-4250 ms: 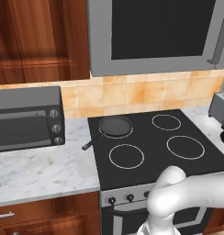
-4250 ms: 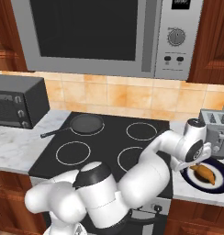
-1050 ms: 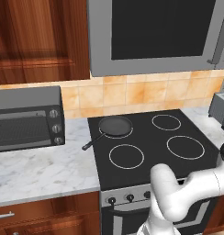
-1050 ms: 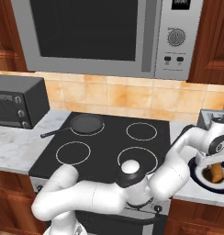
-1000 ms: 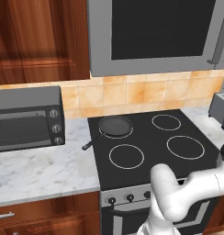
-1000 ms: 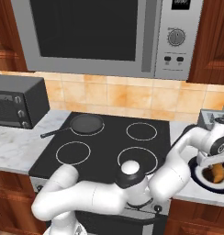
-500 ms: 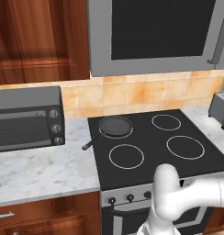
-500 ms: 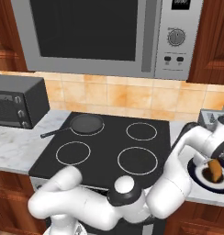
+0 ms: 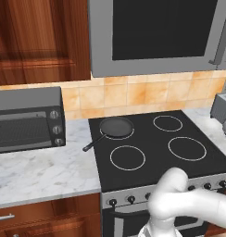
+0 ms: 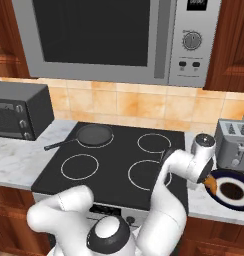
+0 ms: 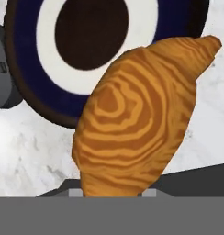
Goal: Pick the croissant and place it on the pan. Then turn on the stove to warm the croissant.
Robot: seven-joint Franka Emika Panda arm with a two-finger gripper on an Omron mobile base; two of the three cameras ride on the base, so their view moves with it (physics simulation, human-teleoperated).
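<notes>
The orange-brown croissant [image 11: 137, 119] hangs close in front of the hand camera, above the dark plate with the white ring [image 11: 36, 87]. From the right base view my gripper [image 10: 208, 180] is shut on the croissant [image 10: 210, 184], just left of the plate [image 10: 242, 199] and beside the right edge of the stove [image 10: 119, 162]. The croissant hides my fingertips. The small black pan [image 10: 94, 134] sits on the stove's back left burner, its handle pointing left; it is also in the left base view as the pan [image 9: 116, 127] on the stove [image 9: 156, 143].
A silver toaster [image 10: 234, 145] stands behind the plate on the marble counter [image 10: 204, 197]. A grey toaster oven [image 9: 27, 120] sits left of the stove. A microwave [image 10: 119, 35] hangs above. Black knobs [image 9: 112, 202] line the stove's front panel.
The croissant has come up off the plate in my gripper and moved left toward the stove's edge; the plate now lies bare. The pan has not moved.
</notes>
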